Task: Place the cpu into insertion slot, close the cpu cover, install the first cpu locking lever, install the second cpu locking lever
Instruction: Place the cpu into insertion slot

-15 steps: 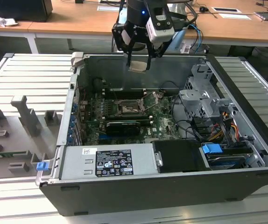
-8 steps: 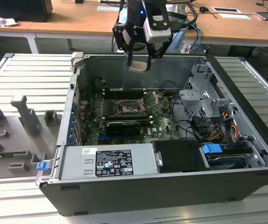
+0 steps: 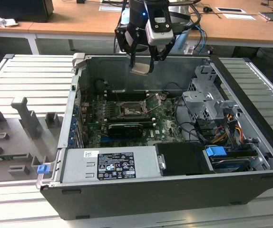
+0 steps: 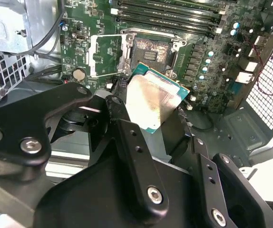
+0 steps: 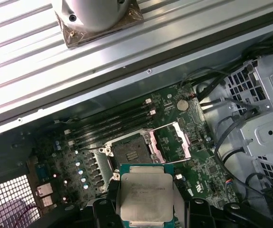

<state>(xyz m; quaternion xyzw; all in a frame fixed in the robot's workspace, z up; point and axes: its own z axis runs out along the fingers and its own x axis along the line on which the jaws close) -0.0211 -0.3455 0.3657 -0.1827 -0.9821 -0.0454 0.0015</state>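
My gripper hangs above the open computer case, shut on the cpu, a small flat square chip with a pale metal top. In both wrist views the cpu sits between the black fingers, high over the green motherboard. Below it lies the insertion slot, a square socket with a dark centre and nothing in it. The cpu cover stands swung open beside the slot.
Long black memory slots run along the far side of the socket. A metal drive cage with cables fills the case's right end in the exterior view. The power supply sits at the front. Grey fixtures stand outside the case.
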